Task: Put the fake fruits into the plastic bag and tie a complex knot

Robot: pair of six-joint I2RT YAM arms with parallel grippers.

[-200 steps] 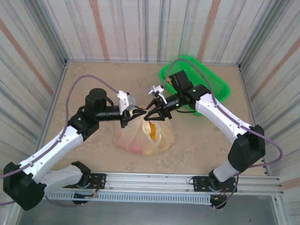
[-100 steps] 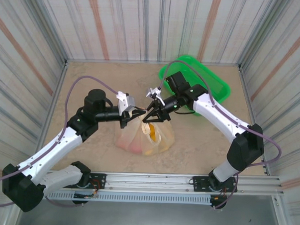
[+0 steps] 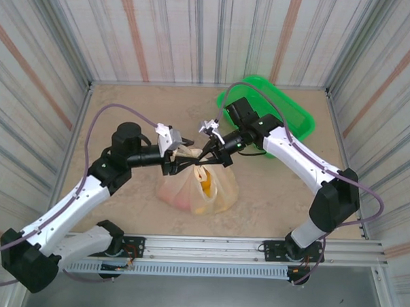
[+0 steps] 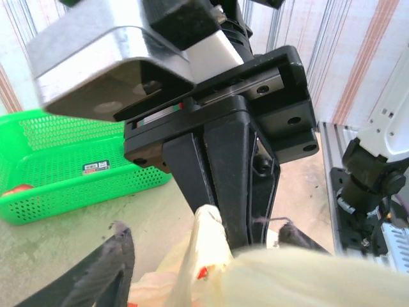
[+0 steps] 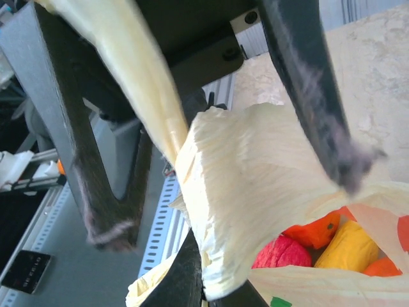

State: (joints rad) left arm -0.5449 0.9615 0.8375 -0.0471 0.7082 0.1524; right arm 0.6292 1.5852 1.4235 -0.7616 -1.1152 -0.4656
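Observation:
The cream plastic bag [image 3: 196,188] sits mid-table with its handles pulled up between both grippers. Inside it lie fake fruits: a red one [image 5: 281,253], an orange one [image 5: 314,230] and a yellow one [image 5: 345,246]. My right gripper [image 3: 206,155] is shut on a twisted bag handle [image 4: 212,225], its own jaws pinching the cream film [image 5: 204,281]. My left gripper [image 3: 186,157] faces it, open. Its fuzzy-tipped fingers [image 4: 112,262] stand wide apart on either side of the handle, and another cream strand [image 4: 307,275] lies loose across them. The knot is hidden among the fingers.
A green perforated basket [image 3: 288,111] stands at the back right, behind the right arm; something red lies in its corner [image 4: 16,190]. Striped walls enclose the table on three sides. A metal rail [image 3: 255,249] runs along the near edge.
My left gripper has opened and let go of the handle. My right gripper has closed onto the handle.

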